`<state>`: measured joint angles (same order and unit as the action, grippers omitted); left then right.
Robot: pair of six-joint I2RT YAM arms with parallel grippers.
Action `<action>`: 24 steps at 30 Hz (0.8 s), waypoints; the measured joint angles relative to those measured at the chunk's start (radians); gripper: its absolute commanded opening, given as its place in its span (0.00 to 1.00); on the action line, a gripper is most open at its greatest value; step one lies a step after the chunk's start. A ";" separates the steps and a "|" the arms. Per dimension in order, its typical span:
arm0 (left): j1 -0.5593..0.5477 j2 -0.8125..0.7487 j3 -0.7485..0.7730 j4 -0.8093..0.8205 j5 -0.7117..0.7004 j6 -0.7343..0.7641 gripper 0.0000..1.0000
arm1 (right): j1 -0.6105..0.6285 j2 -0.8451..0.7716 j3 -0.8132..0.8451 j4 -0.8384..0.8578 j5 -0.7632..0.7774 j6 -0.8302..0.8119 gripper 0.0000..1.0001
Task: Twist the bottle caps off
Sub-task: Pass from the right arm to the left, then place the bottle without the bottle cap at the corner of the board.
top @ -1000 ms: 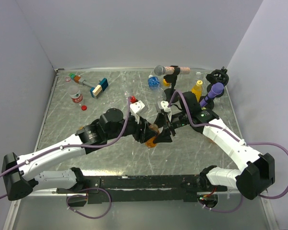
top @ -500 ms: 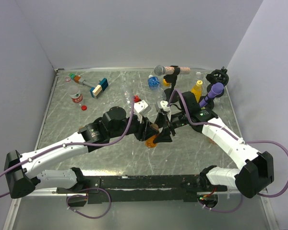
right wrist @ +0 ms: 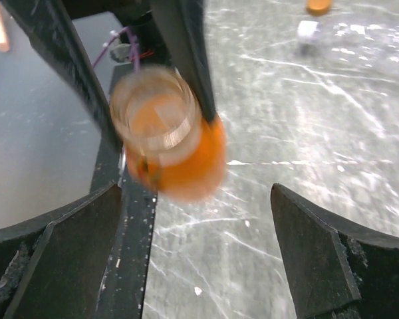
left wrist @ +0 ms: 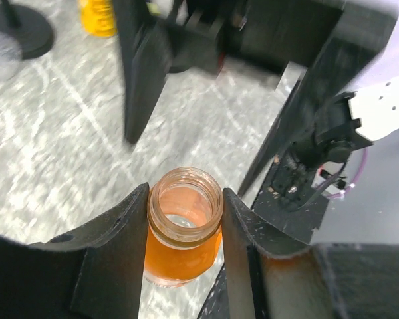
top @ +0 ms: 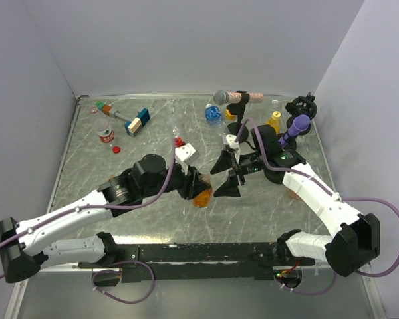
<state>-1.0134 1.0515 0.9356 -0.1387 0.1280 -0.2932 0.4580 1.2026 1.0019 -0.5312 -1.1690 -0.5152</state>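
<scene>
Across the scratched grey table [top: 86, 199] my two arms reach in and meet near the middle. My left pincer [left wrist: 185, 199] is clamped on a squat orange bottle [left wrist: 183, 229], one finger pressed to each side of its body just under the neck. The bottle sits upright in that grip with its mouth open and bare. From above it shows as an orange patch just in front of my left wrist, close to the table's centre; its base is clear of the surface. My right pincer [top: 225, 176] is spread wide with nothing between its fingers [right wrist: 60, 259]. It sits just beside the orange bottle but apart from it, and my right wrist camera sees the bottle only as a blur.

Toward the far edge, a taller yellow bottle [top: 273, 121] stands beside the purple microphone [top: 296, 127], and a blue-labelled bottle [top: 213, 114] sits near the grey microphone [top: 221, 98]. Far left, a clear bottle [top: 106, 134] with a red label stands near the blue-and-tan block [top: 137, 123].

Smallest of all, a loose red cap [top: 116, 149] lies on the table just beside that clear bottle. At the top of my right wrist view an orange cap [right wrist: 318, 6] and a white cap [right wrist: 307, 30] show, well apart from both pincers.
</scene>
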 measured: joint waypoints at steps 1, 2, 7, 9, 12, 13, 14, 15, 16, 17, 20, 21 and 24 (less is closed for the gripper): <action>0.001 -0.017 -0.009 -0.014 -0.013 -0.001 0.02 | -0.014 -0.005 0.000 -0.001 0.002 0.001 0.99; 0.003 -0.038 -0.018 -0.031 -0.030 -0.001 0.02 | -0.029 -0.010 0.000 -0.002 0.004 0.001 0.99; 0.027 -0.138 -0.035 -0.143 -0.175 -0.008 0.01 | -0.123 -0.027 0.000 -0.009 0.029 -0.002 0.99; 0.062 -0.200 -0.047 -0.189 -0.277 -0.008 0.01 | -0.168 -0.031 0.000 -0.009 0.029 0.000 0.99; 0.133 -0.291 -0.077 -0.238 -0.428 -0.008 0.01 | -0.205 -0.032 0.000 -0.009 0.032 0.002 0.99; 0.162 -0.322 -0.089 -0.249 -0.480 -0.007 0.01 | -0.209 -0.032 0.000 -0.008 0.032 0.002 0.99; 0.195 -0.352 -0.101 -0.254 -0.533 -0.006 0.01 | -0.209 -0.032 0.000 -0.008 0.032 0.002 0.99; 0.235 -0.383 -0.112 -0.256 -0.586 0.000 0.01 | -0.209 -0.032 0.000 -0.008 0.032 0.002 0.99; 0.266 -0.401 -0.119 -0.256 -0.620 0.007 0.01 | -0.209 -0.032 0.000 -0.008 0.032 0.002 0.99; 0.299 -0.417 -0.126 -0.252 -0.656 0.017 0.01 | -0.209 -0.032 0.000 -0.008 0.032 0.002 0.99; 0.417 -0.449 -0.156 -0.204 -0.732 0.062 0.01 | -0.209 -0.032 0.000 -0.008 0.032 0.002 0.99; 0.455 -0.449 -0.169 -0.182 -0.740 0.075 0.01 | -0.209 -0.032 -0.001 -0.008 0.032 0.002 0.99; 0.622 -0.422 -0.230 -0.087 -0.715 0.117 0.01 | -0.210 -0.032 -0.002 -0.008 0.032 0.002 0.99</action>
<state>-0.3916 0.6300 0.7052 -0.2256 -0.5865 -0.1757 0.2478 1.1706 0.9997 -0.5388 -1.1366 -0.5137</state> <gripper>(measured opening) 0.459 0.992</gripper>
